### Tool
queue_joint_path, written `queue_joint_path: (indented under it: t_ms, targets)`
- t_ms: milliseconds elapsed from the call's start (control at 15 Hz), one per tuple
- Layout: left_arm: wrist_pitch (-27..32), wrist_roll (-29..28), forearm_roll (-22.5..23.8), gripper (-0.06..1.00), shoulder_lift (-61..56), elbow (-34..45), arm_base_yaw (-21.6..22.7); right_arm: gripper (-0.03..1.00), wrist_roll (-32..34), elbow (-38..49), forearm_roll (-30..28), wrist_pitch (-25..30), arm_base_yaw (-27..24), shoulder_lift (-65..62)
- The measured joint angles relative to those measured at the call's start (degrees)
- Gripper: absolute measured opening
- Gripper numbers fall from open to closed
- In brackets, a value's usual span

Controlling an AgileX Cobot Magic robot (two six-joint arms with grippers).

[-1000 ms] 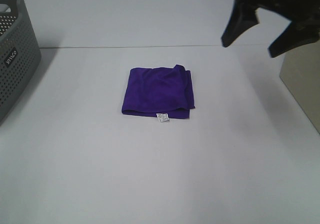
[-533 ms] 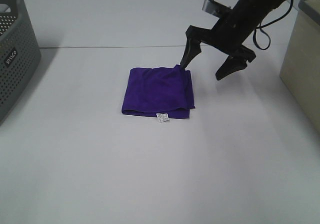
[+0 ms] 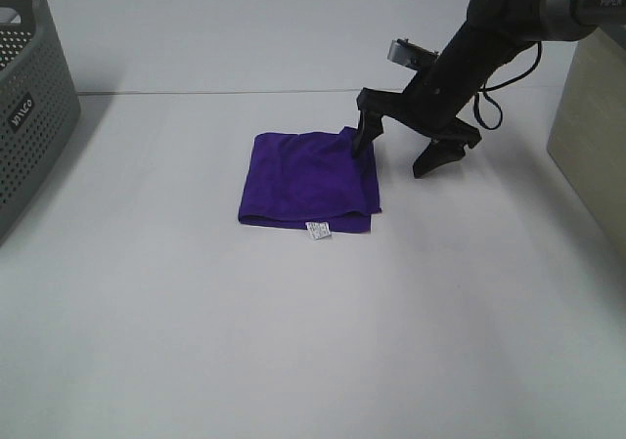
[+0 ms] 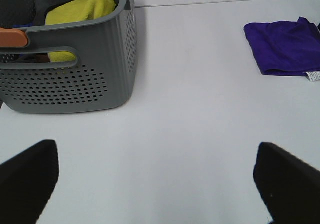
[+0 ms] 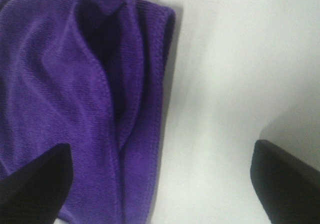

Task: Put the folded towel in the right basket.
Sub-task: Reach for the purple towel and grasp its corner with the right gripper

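Note:
The folded purple towel (image 3: 308,178) lies flat on the white table, a small white tag at its front edge. My right gripper (image 3: 396,151) is open and low over the towel's right edge, one finger on the towel's far right corner and the other on the bare table beside it. The right wrist view shows the towel's folded edge (image 5: 100,109) between the two fingertips (image 5: 30,179). The right basket (image 3: 592,136), beige, stands at the table's right edge. My left gripper (image 4: 155,184) is open over bare table, far from the towel (image 4: 285,52).
A grey perforated basket (image 3: 29,107) stands at the left edge; the left wrist view shows it (image 4: 75,79) holding a yellow cloth (image 4: 82,7) and dark items. A seam in the table (image 3: 215,93) runs behind the towel.
My right arm has swung down from the upper right to the towel's right edge, its open fingers now straddling that edge close to the table. The towel has not moved.

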Motion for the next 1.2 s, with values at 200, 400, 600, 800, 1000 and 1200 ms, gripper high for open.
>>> queue_joint_path:
  t_ms: [200,400,600,800,1000,1200]
  targets:
    - [0.00,0.00,0.00,0.99,0.00,0.00,0.00,0.92,0.34,-0.06,0.11,0.40,-0.69,0.29]
    - [0.00,0.00,-0.06,0.99,0.00,0.00,0.00,0.92,0.34,-0.34,0.57,-0.57,-0.06,0.80]
    - [0.00,0.23,-0.06,0.99,0.00,0.00,0.00,0.92,0.34,-0.92,2.81,-1.55,1.43,1.95]
    - [0.00,0.23,-0.06,0.99,0.00,0.00,0.00,0.87,0.40,-2.01,10.60,-5.16,7.33,5.10]
    - [0.00,0.23,-0.06,0.99,0.00,0.00,0.00,0.64,0.40,-2.06,8.82,-9.85,11.75,6.07]
    - [0.00,0.23,0.00,0.99,0.00,0.00,0.00,0.07,0.57,-2.06,5.16,-13.64,14.15,6.70]
